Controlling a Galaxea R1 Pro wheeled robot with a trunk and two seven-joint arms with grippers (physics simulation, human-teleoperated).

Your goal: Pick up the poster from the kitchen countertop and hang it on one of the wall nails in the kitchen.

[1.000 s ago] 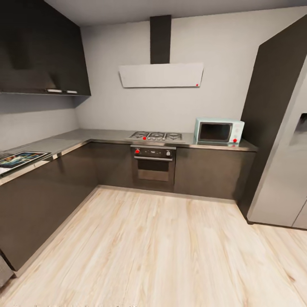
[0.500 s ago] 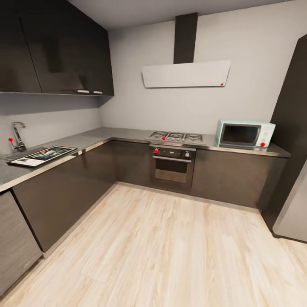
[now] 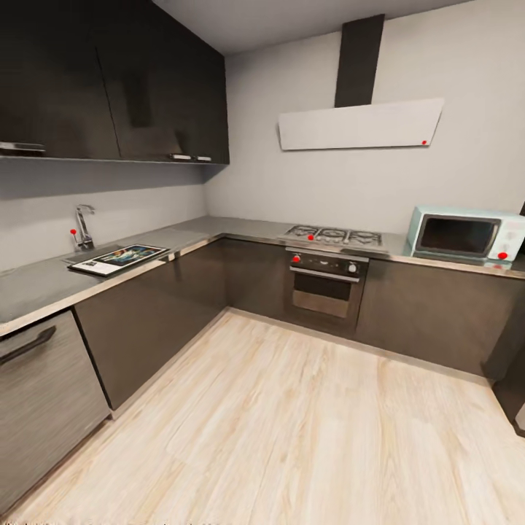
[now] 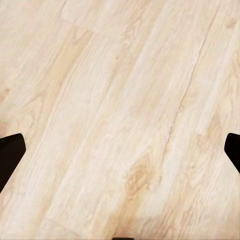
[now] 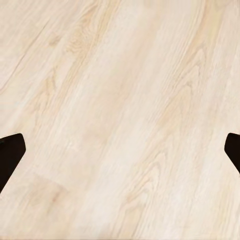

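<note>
Poster [image 3: 119, 259] lies flat on the grey surface [image 3: 44, 281] at 9 o'clock, beside the tap [image 3: 83, 227]; left end effector [image 4: 120, 150] and right end effector [image 5: 120, 150] both spread apart over wood floor [image 3: 292, 430].

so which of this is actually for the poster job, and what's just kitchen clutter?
For the job:
poster, flat on the kitchen countertop, beside the tap

Just there:
microwave
hob
oven
extractor hood
wall cabinets
</note>
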